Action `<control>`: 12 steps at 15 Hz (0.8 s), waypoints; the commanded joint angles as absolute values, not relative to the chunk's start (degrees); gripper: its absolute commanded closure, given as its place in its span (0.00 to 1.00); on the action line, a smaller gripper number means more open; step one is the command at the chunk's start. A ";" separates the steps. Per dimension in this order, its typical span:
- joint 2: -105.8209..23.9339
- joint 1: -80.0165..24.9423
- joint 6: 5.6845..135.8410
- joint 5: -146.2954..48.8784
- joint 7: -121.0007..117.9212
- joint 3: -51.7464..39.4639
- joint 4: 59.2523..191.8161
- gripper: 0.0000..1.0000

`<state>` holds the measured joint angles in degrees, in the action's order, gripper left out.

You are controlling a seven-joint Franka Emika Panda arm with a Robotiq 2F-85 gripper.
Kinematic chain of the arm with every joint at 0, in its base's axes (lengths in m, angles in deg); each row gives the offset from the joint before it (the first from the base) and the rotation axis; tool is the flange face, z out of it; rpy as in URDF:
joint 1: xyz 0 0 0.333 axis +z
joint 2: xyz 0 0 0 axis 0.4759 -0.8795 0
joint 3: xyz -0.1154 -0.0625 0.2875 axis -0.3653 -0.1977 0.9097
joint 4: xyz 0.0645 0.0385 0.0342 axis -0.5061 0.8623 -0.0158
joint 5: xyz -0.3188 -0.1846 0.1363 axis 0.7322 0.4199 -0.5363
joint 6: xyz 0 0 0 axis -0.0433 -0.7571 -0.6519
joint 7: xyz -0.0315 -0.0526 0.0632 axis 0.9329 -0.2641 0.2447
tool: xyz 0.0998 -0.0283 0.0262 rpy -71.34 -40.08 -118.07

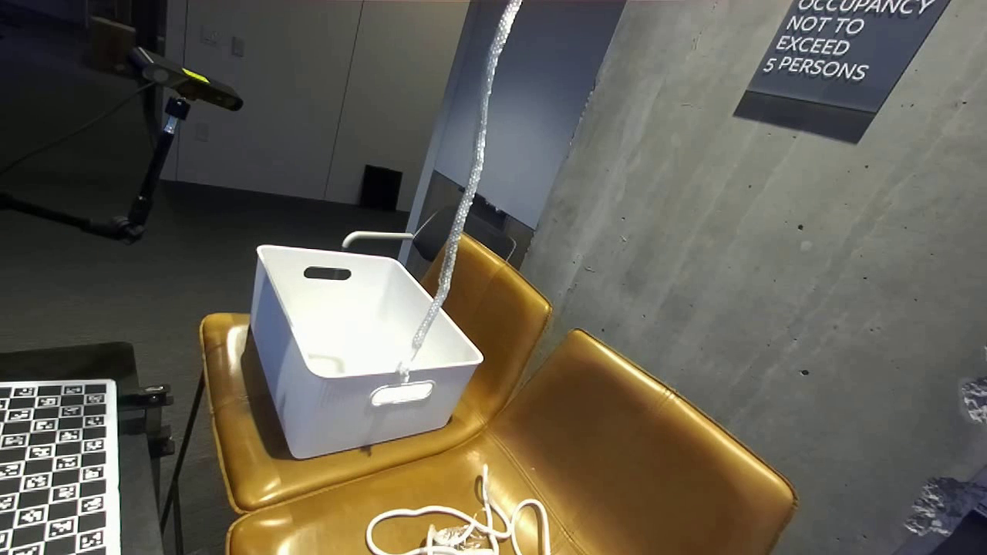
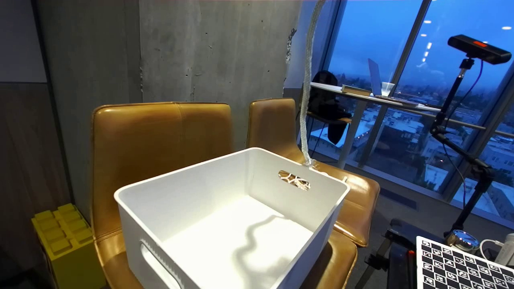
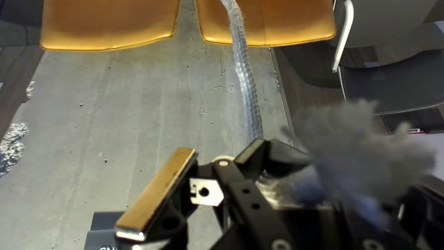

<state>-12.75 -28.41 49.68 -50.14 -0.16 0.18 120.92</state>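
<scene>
While the fingers (image 3: 248, 154) appear clamped on the braided rope (image 1: 469, 189) beside its frayed upper end, its lower end hanging well below them by the white bin (image 1: 339, 422), a firm pinch and slow moves should curb swinging and snagging.

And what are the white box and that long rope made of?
The white box looks like smooth, matte plastic: it's thin-walled and seems molded in one piece. The rope seems a shiny woven mesh, by its crisscross pattern; plastic or fabric I can't tell.
</scene>
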 commanded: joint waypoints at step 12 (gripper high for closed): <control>-15.74 -29.04 52.58 -49.71 -1.12 -1.93 132.27 0.98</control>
<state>-17.70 -28.99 50.27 -50.06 -0.49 -1.70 126.78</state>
